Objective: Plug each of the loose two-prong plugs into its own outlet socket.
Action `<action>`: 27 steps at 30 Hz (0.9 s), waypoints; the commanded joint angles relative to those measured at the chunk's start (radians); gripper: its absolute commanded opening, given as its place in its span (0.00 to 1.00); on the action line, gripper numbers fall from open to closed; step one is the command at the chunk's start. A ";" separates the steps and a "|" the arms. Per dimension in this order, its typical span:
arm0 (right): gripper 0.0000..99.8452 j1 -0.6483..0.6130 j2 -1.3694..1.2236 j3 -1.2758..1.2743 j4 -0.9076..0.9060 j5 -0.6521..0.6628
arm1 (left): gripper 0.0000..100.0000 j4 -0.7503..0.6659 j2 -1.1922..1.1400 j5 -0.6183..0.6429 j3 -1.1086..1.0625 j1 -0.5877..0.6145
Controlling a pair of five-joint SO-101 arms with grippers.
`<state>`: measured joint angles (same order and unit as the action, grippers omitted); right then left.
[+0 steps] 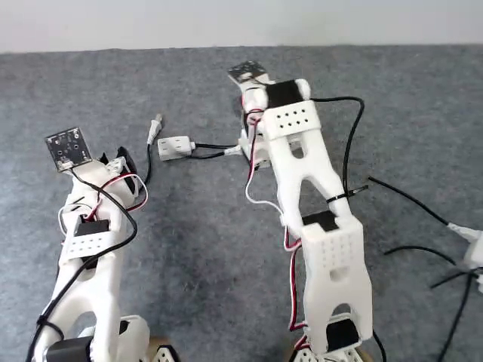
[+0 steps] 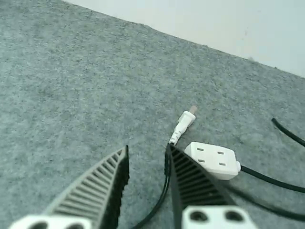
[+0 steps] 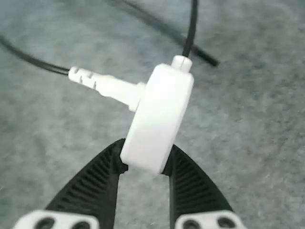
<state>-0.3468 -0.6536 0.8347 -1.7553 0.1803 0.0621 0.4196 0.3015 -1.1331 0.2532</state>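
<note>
A loose white two-prong plug [image 2: 184,123] lies on the grey carpet, its black cord running back along one finger of my left gripper [image 2: 147,150], which is open just short of it. Beside the plug rests a white outlet block [image 2: 212,160] with empty slots. From above, the plug [image 1: 155,130] and block [image 1: 175,147] lie ahead of the left gripper [image 1: 124,160]. My right gripper [image 3: 145,152] is shut on a white rectangular socket body [image 3: 159,119] with a white plug [image 3: 102,85] joined to its side. The right arm [image 1: 290,143] hides that gripper from above.
Black cords [image 1: 215,149] run from the outlet block toward the right arm. More black cables [image 1: 411,200] and a white fitting [image 1: 472,249] lie at the right edge. A pale wall [image 1: 241,23] borders the far side of the carpet.
</note>
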 commanded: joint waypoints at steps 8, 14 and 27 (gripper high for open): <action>0.01 -0.130 0.538 -0.488 -0.041 0.011 | 0.12 0.002 0.015 -0.011 0.050 0.000; 0.01 -0.186 0.895 -0.872 -0.039 0.242 | 0.12 0.002 0.015 -0.012 0.051 0.008; 0.01 0.074 1.643 -1.324 -0.039 0.330 | 0.12 0.000 0.015 -0.008 0.053 0.020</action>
<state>-0.3483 0.8470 -0.4603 -1.7553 0.5040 0.0621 0.4196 0.3015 -1.1331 0.2685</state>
